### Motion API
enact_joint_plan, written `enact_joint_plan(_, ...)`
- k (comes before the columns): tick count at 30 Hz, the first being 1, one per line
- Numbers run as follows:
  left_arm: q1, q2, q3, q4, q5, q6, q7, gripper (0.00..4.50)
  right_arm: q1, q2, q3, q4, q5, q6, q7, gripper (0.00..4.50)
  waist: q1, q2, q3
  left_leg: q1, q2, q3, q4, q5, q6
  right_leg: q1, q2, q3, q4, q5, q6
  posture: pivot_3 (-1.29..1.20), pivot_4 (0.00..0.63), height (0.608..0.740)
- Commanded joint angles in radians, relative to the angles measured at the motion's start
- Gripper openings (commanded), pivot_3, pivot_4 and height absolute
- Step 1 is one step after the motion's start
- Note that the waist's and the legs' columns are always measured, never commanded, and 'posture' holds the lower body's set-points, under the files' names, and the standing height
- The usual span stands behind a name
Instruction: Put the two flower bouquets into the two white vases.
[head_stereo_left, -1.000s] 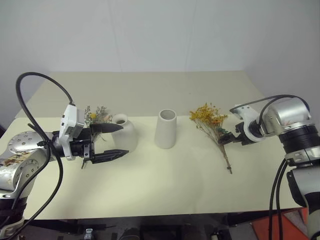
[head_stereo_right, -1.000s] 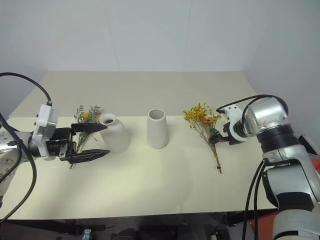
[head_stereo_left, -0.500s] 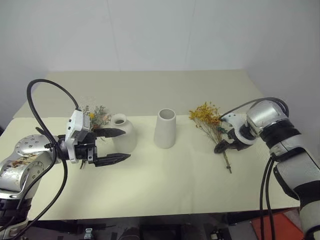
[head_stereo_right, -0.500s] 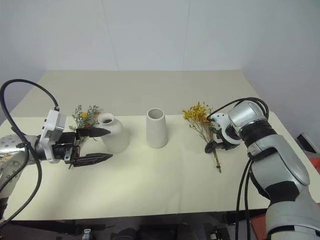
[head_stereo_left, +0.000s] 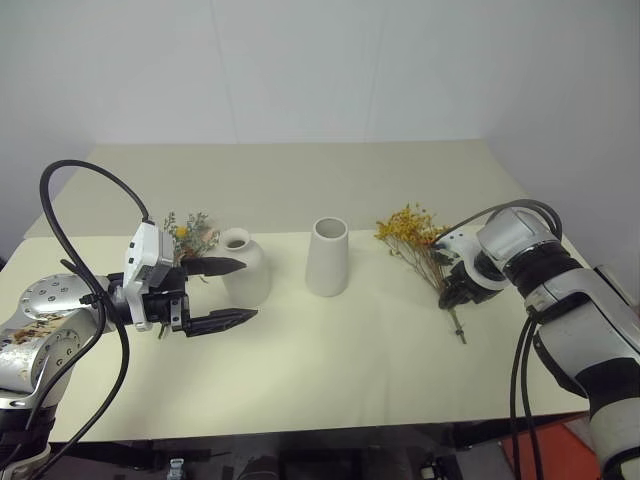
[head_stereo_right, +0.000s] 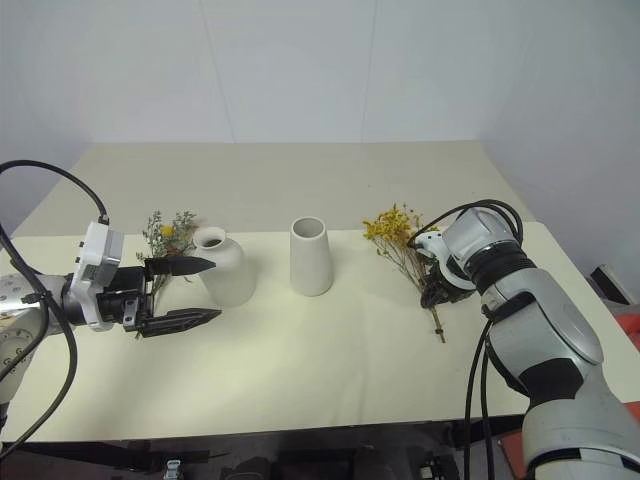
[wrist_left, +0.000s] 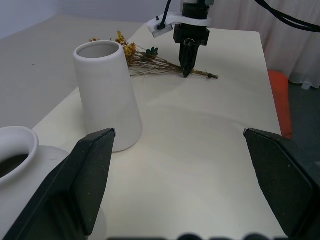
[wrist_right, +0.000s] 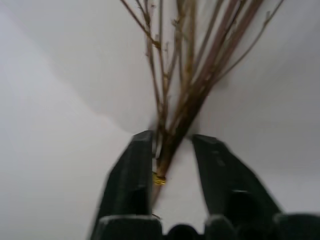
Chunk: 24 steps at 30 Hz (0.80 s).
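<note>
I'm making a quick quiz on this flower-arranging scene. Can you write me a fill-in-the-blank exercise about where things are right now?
1. The right pincer is closing around the ____ of the yellow-orange bouquet.
2. The grey-green bouquet lies beside the ____ vase.
3. The tapered vase stands ____, with nothing in it.
4. The left pincer's fingers are ____.

Missing words: stems; rounded; upright; open

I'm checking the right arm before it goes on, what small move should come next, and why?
Probably finish closing, then lift a little. The right gripper points down with its fingers either side of the yellow bouquet stems, which lie flat on the table. The tapered vase stands empty nearby.
</note>
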<state>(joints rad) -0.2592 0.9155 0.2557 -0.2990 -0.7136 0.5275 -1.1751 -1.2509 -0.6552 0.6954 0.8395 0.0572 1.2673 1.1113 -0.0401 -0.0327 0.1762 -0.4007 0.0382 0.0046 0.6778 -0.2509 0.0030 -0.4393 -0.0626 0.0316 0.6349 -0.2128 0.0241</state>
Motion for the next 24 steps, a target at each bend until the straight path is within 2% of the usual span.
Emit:
enact_joint_plan(1, -0.035, 0.008, 0.014, -0.003, -0.009, -0.014, -0.007, 4.5, -0.018, -0.001, -0.034, -0.004, -0.017, -0.005, 0.006, 0.14, -0.001, 0.0, 0.0, 0.0, 0.0, 0.0, 0.0, 0.0, 0.0, 0.0, 0.0, 0.0, 0.0, 0.0, 0.0, 0.0, 0.15, 0.74)
enact_joint_plan(7, -0.126, -0.007, -0.036, 0.062, 0.019, -0.04, -0.037, 4.5, -0.018, -0.011, -0.08, -0.02, -0.022, 0.017, -0.024, 0.04, -0.001, 0.0, 0.0, 0.0, 0.0, 0.0, 0.0, 0.0, 0.0, 0.0, 0.0, 0.001, 0.001, 0.0, 0.0, 0.0, 0.15, 0.74)
enact_joint_plan(8, -0.156, -0.012, -0.051, 0.084, 0.028, -0.044, -0.037, 4.5, -0.025, -0.013, -0.069, -0.015, -0.029, 0.021, -0.014, 0.04, 0.0, 0.0, 0.0, 0.0, 0.0, 0.0, 0.001, 0.0, 0.0, 0.0, 0.0, 0.001, 0.002, 0.0, 0.0, 0.0, 0.15, 0.74)
enact_joint_plan(17, -0.493, -0.055, -0.234, 0.325, 0.153, 0.028, -0.033, 4.5, -0.002, -0.039, -0.227, -0.057, -0.02, 0.004, -0.116, 0.04, 0.001, 0.0, 0.0, 0.0, -0.001, 0.0, 0.002, 0.001, -0.001, -0.001, 0.001, 0.002, 0.006, 0.0, 0.0, 0.0, 0.15, 0.74)
enact_joint_plan(22, -0.665, -0.096, -0.327, 0.499, 0.241, 0.011, -0.105, 4.5, 0.028, -0.059, -0.363, -0.139, -0.014, -0.036, -0.219, 0.04, -0.001, 0.0, 0.0, -0.001, -0.001, 0.0, 0.002, 0.001, -0.001, -0.001, 0.001, 0.002, 0.005, 0.0, 0.0, 0.0, 0.15, 0.74)
enact_joint_plan(24, -0.73, -0.119, -0.359, 0.573, 0.271, 0.0, -0.142, 4.5, 0.039, -0.056, -0.472, -0.184, -0.001, -0.076, -0.302, 0.04, -0.003, 0.0, 0.0, 0.0, -0.001, 0.0, 0.002, 0.001, -0.001, -0.002, 0.001, 0.003, 0.005, 0.0, 0.0, 0.0, 0.15, 0.74)
